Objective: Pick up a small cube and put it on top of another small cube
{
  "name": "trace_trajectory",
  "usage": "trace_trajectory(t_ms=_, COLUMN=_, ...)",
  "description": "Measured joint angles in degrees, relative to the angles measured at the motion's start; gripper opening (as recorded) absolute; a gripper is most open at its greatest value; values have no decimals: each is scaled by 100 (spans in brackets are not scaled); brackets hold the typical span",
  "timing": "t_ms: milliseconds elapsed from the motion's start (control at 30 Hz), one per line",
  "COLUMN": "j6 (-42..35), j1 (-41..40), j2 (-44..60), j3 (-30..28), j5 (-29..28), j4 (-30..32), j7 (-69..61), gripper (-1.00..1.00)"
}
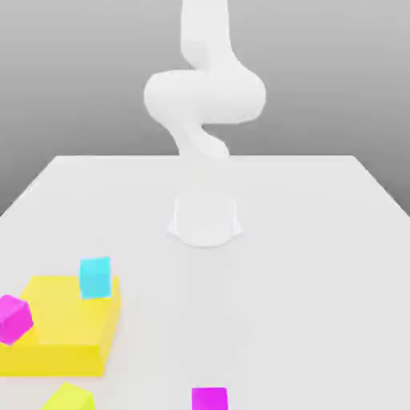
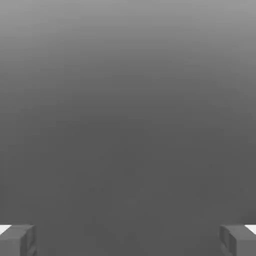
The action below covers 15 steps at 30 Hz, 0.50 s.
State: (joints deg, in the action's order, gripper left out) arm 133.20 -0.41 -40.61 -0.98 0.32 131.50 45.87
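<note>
- We note a cyan cube on a yellow block, a magenta cube at its edge.
- White table, grey backdrop.
- Gripper spread wide, empty.

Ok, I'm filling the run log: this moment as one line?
stage: before pick | gripper: open, empty | cyan cube: on yellow block | magenta cube: on table

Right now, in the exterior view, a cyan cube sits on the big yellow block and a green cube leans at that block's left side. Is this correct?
Not quite. The cube leaning at the left side of the yellow block is magenta, not green, as the exterior view shows. The cyan cube does sit on the block.
</note>
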Motion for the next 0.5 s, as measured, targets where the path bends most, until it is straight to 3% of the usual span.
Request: trace_trajectory(t_ms=500, j6=853, j1=-273, j2=3149, j3=-620, j5=336, j4=-172, j7=-86, gripper=0)
